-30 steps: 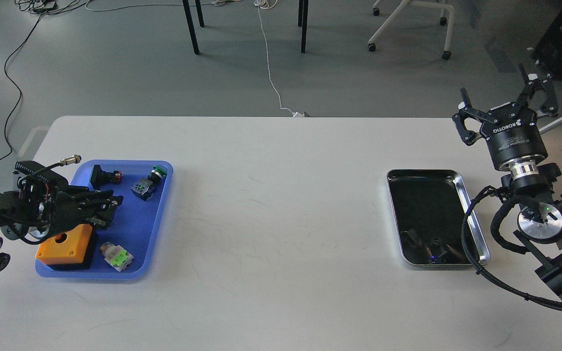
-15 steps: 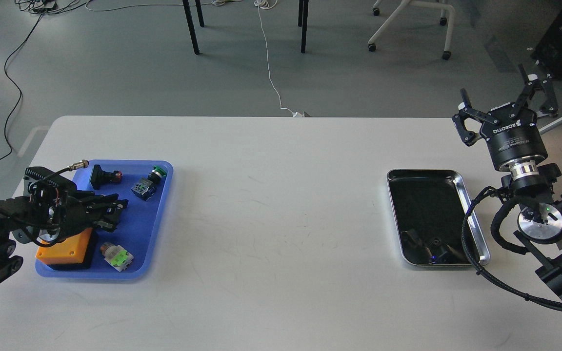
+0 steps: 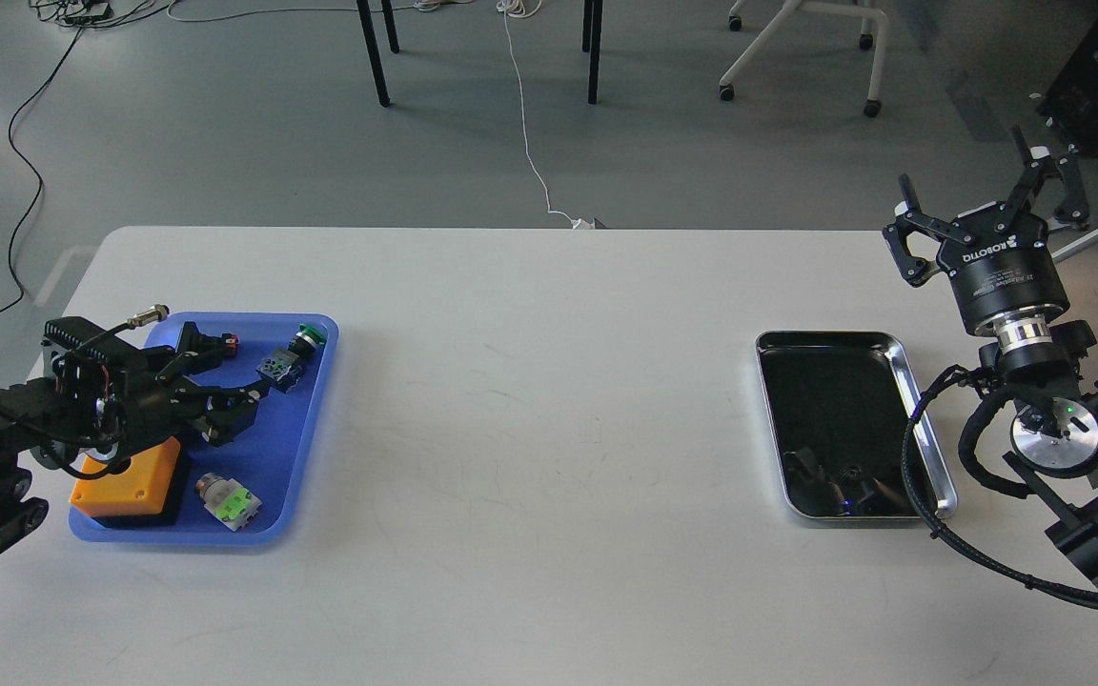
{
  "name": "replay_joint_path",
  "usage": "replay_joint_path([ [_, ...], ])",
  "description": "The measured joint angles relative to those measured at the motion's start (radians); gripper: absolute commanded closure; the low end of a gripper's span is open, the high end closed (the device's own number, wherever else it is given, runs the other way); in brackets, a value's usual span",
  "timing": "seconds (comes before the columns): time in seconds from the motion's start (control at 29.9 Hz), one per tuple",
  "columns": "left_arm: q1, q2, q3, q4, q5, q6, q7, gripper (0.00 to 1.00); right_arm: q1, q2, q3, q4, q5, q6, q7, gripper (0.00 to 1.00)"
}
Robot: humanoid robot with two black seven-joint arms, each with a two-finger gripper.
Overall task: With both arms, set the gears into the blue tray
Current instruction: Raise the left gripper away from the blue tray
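Left hand (image 3: 242,381) hangs over the blue tray (image 3: 306,433), fingers spread, holding nothing; tray's long axis runs front-to-back. Right hand (image 3: 973,195) spread wide, empty.

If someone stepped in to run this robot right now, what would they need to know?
Left gripper: open, over the blue tray, nothing visibly held.
Right gripper: open and empty, raised beyond the steel tray, at the table's right edge.
The blue tray holds an orange box, two push buttons and small parts; I cannot make out a gear there.
Dark shapes show at the near end of the steel tray, possibly the gears, possibly only reflections, too unclear to tell.
Done: cannot confirm. Left: cannot tell.
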Motion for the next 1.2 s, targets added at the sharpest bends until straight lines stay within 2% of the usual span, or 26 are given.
replay_joint_path([
  [0.1, -0.012, 0.009, -0.004, 0.000, -0.060, -0.001, -0.021, 0.10, 0.002, -0.003, 0.000, 0.000, 0.000, 0.000, 0.000, 0.01],
  [0.3, -0.115, 0.046, -0.014, -0.005, -0.422, -0.013, -0.032, 0.06, 0.003, -0.086, 0.002, 0.000, -0.001, 0.000, 0.000, 0.01],
  [0.43, -0.231, 0.048, -0.016, -0.006, -0.733, -0.101, -0.032, 0.04, 0.003, -0.150, 0.004, 0.002, -0.002, 0.000, 0.000, 0.01],
  [0.6, -0.354, 0.024, -0.019, -0.006, -1.209, -0.254, -0.008, 0.02, 0.035, -0.224, -0.007, 0.016, -0.017, 0.000, 0.000, 0.01],
  [0.7, -0.405, -0.014, -0.026, -0.004, -1.474, -0.285, 0.037, 0.02, 0.085, -0.257, -0.028, 0.017, -0.057, 0.000, 0.000, 0.01],
  [0.8, -0.429, -0.052, -0.080, -0.003, -1.684, -0.293, 0.063, 0.02, 0.147, -0.283, -0.064, 0.019, -0.085, 0.000, 0.000, 0.01],
  [0.97, -0.427, -0.118, -0.207, 0.011, -1.867, -0.328, 0.087, 0.02, 0.294, -0.343, -0.218, 0.030, -0.128, 0.000, -0.005, 0.01],
  [1.07, -0.403, -0.172, -0.232, 0.043, -1.919, -0.333, 0.109, 0.02, 0.444, -0.356, -0.406, 0.033, -0.207, 0.000, -0.008, 0.01],
  [1.2, -0.358, -0.213, -0.253, 0.061, -1.969, -0.338, 0.115, 0.02, 0.641, -0.356, -0.666, 0.052, -0.324, 0.000, -0.009, 0.01],
])
